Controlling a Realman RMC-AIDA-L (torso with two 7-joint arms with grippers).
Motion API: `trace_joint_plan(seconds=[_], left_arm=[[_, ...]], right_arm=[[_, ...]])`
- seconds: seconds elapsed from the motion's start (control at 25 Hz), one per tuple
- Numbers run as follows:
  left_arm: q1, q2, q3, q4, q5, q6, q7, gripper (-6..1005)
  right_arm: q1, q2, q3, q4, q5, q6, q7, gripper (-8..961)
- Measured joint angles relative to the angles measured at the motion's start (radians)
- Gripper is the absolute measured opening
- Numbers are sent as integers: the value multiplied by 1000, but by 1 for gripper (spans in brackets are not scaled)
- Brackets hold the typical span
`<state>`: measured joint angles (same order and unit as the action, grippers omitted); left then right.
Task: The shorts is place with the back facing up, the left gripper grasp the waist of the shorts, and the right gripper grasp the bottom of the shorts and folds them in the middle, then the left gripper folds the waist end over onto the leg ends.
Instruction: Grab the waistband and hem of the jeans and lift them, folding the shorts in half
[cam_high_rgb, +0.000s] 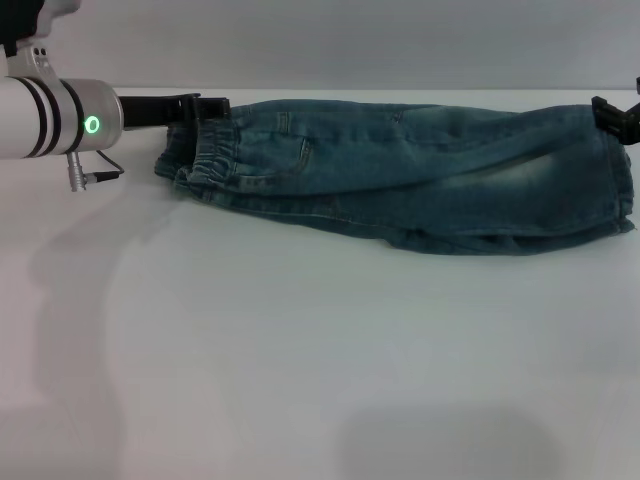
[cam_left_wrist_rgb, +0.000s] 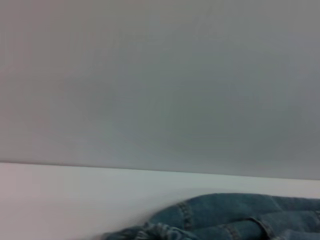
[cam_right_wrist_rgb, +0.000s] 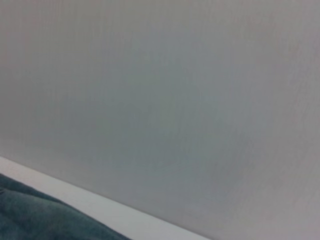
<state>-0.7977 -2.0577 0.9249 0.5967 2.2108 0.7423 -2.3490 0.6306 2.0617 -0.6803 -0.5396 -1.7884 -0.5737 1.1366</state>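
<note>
The denim shorts (cam_high_rgb: 400, 175) lie across the back of the white table (cam_high_rgb: 300, 350), doubled lengthwise with two layers showing along the near edge. The gathered waist of the shorts (cam_high_rgb: 205, 160) points left and the bottom of the shorts (cam_high_rgb: 618, 195) points right. My left gripper (cam_high_rgb: 205, 106) pinches the far corner of the waist. At the right edge of the head view, my right gripper (cam_high_rgb: 608, 115) holds the far corner of the leg ends, and the cloth rises slightly toward it. Denim shows low in the left wrist view (cam_left_wrist_rgb: 235, 217) and the right wrist view (cam_right_wrist_rgb: 40, 217).
My left arm's silver-white body with its green ring light (cam_high_rgb: 92, 125) reaches in from the left, a small cable plug (cam_high_rgb: 85, 178) hanging under it. A plain grey wall (cam_high_rgb: 350, 40) stands just behind the table's far edge.
</note>
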Motion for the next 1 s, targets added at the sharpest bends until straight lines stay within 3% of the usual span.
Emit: trace_joint_plan(seconds=[0.16, 0.4, 0.56, 0.76, 1.0], left_arm=[[-10, 0, 2, 0, 3, 30, 4, 671], [-7, 4, 11, 29, 4, 55, 8, 851], [6, 23, 6, 73, 21, 126, 8, 848], [26, 63, 1, 89, 28, 203, 1, 847], [48, 76, 0, 131, 28, 295, 9, 846]], right_arm=[[0, -1, -12, 10, -1, 1, 0, 590], [-9, 0, -8, 5, 3, 2, 6, 603], [-15, 0, -2, 3, 5, 2, 7, 603], [-22, 1, -1, 3, 6, 2, 7, 603], [-25, 1, 0, 3, 7, 2, 7, 603]])
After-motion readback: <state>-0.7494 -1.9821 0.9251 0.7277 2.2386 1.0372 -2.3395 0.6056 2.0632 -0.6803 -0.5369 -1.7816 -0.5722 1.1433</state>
